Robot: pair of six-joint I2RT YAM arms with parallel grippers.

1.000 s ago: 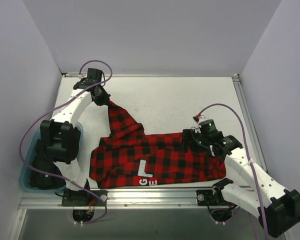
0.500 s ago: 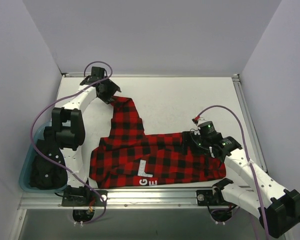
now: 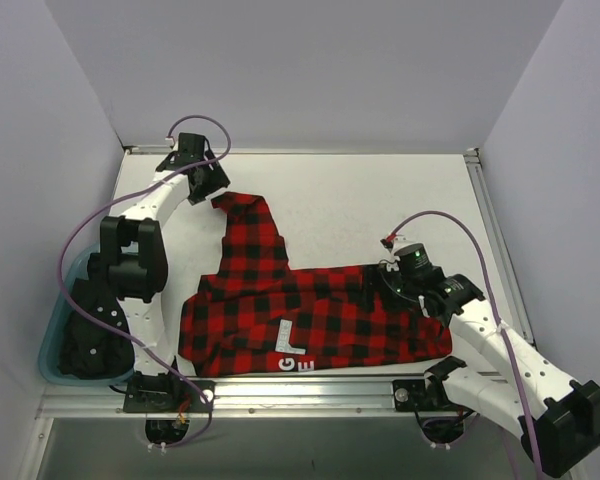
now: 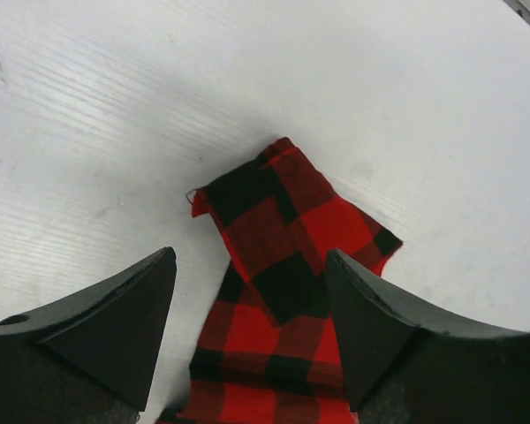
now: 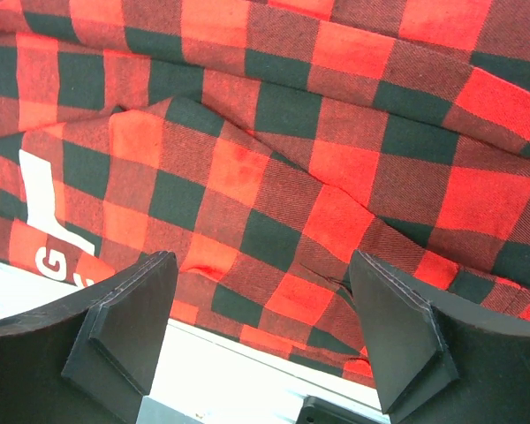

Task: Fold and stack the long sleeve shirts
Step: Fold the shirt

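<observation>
Red-and-black buffalo-check flannel shirt (image 3: 310, 325), lying flat-ish near the front edge, one sleeve stretched toward far left.

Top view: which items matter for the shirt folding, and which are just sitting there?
Job:
red-and-black flannel shirt, one sleeve stretched far-left
left end effector, open over the cuff
right end effector, open over the shirt body

Lying about:
teal bin at the left edge, dark contents unidentifiable
</observation>
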